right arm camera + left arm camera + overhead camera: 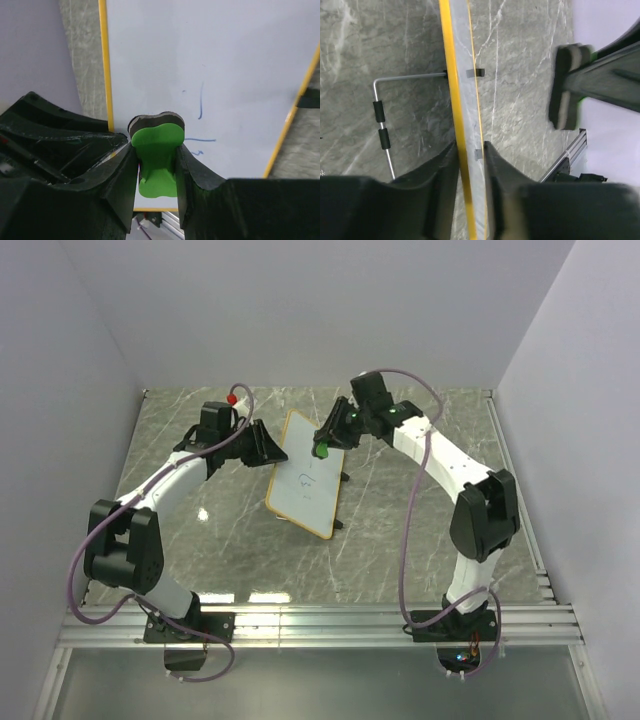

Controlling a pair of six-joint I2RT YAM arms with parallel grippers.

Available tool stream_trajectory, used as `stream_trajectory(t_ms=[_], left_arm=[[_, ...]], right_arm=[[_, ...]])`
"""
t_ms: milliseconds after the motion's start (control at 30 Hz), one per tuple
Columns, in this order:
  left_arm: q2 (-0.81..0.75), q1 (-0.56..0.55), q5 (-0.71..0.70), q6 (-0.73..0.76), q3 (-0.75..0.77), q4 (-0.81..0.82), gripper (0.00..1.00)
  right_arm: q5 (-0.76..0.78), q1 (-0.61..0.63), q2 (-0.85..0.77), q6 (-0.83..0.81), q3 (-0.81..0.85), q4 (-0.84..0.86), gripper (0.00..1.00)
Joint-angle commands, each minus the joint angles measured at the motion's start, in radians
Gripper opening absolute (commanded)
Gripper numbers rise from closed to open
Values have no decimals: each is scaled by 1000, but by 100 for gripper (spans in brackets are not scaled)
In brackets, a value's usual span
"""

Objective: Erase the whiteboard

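The whiteboard (308, 475) stands tilted up on the marble table, with faint blue marks (201, 100) on its white face. My left gripper (272, 445) clamps its left edge. In the left wrist view the board's yellow frame (451, 75) runs edge-on between the two fingers of the left gripper (470, 145), and both press against it. My right gripper (325, 445) is shut on a green eraser (157, 137), whose dark felt pad sits at the board's face near the upper edge. The eraser (567, 87) also shows from the side in the left wrist view.
A bent wire stand with black sleeves (381, 125) sticks out behind the board onto the table. An aluminium rail (320, 620) runs along the near edge by the arm bases. White walls close in the table on the left, right and back.
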Motion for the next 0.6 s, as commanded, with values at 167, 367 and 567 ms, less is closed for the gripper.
stream_trajectory(t_ms=[167, 367, 567], left_arm=[[-12, -10, -11, 29, -6, 18, 10], [6, -10, -40, 52, -11, -17, 0], [20, -10, -54, 63, -3, -32, 0]], right_arm=[[-56, 83, 110, 82, 86, 85, 0], [-53, 140, 158, 131, 81, 128, 0], [-30, 195, 146, 146, -77, 185, 0]])
